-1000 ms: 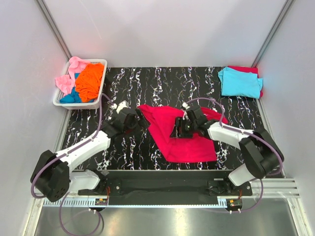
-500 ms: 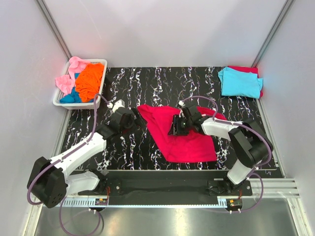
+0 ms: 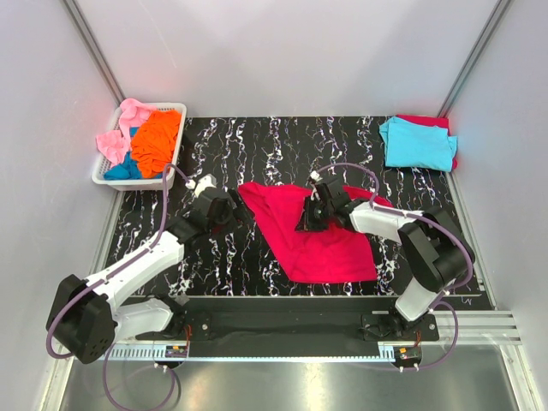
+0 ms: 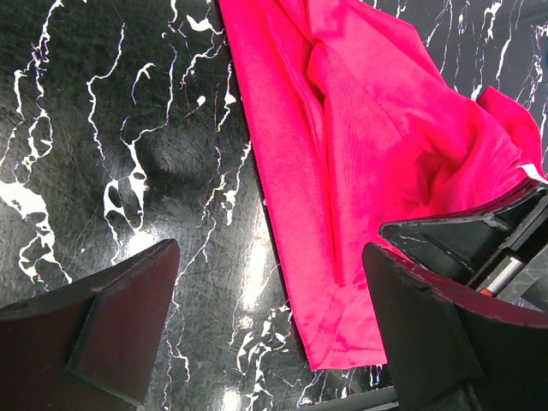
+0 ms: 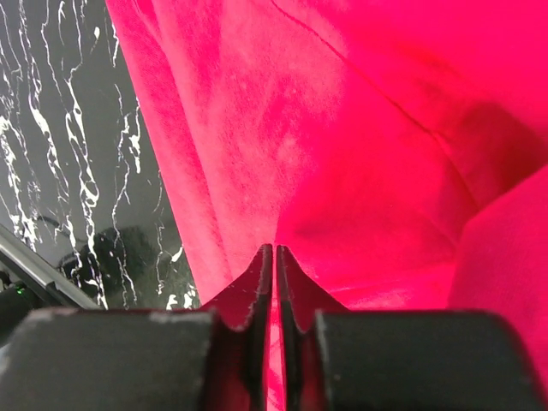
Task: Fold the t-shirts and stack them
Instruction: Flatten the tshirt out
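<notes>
Right gripper is pressed together on a fold near the middle of the crimson-red t-shirt; my left gripper hangs spread wide off its left edge. Far right of it, a cyan t-shirt lies folded over something red, mostly covered. Far left, the basket holds an orange t-shirt, pink t-shirt and blue t-shirt, unfolded. How much cloth I've pinched is hidden.

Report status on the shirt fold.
Left gripper open, beside crimson-red t-shirt. Right gripper shut on its cloth. Cyan t-shirt folded at far right corner, out of the way.
</notes>
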{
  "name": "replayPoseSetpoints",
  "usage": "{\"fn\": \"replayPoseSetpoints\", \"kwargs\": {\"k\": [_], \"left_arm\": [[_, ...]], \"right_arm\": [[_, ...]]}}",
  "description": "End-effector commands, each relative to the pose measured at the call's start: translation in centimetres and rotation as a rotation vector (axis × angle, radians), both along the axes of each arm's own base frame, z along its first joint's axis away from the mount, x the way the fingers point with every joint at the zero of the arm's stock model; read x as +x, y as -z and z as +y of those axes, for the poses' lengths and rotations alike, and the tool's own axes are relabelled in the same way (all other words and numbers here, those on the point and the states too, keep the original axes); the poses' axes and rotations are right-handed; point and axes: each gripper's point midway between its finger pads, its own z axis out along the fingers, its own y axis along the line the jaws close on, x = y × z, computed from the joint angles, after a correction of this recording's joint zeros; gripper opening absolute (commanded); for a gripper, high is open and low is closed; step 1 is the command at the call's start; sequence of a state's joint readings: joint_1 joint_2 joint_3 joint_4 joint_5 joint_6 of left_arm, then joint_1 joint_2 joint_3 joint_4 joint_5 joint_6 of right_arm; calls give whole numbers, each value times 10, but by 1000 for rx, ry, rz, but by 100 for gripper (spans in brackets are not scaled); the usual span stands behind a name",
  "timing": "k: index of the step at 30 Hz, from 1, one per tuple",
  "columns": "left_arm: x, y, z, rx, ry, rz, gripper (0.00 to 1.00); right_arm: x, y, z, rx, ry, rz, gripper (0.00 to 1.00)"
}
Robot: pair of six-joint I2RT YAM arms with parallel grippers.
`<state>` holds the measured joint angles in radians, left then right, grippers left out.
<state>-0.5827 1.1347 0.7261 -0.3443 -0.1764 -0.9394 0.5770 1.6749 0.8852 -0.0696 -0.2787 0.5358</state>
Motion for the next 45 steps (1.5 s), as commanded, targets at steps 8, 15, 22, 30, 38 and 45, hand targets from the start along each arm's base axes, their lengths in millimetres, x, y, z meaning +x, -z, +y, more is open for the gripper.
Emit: {"fn": "replayPoseSetpoints", "kwargs": {"k": [8,15,22,30,38,45], "left_arm": [[7,-6,1,1,-6,-36,94],[7,-8,1,-2,-7,-43,94],[5,-5,4,9,-12,-37,95],[6,-6,5,17,-9,-40,95],[8,-7,8,29,-10,-41,95],[7,-4,9,35,-10,-37,95]], "right_arm": [[-3,-24,-20,-55,70,-74,43],[-15,1,-16,-28,77,9,46],[-15,7,-15,-10,96,14,46],[-4,17,-13,-43,96,5,45],[7,22,-9,-58,92,1,38],[12,9,-13,-71,114,-30,39]]}}
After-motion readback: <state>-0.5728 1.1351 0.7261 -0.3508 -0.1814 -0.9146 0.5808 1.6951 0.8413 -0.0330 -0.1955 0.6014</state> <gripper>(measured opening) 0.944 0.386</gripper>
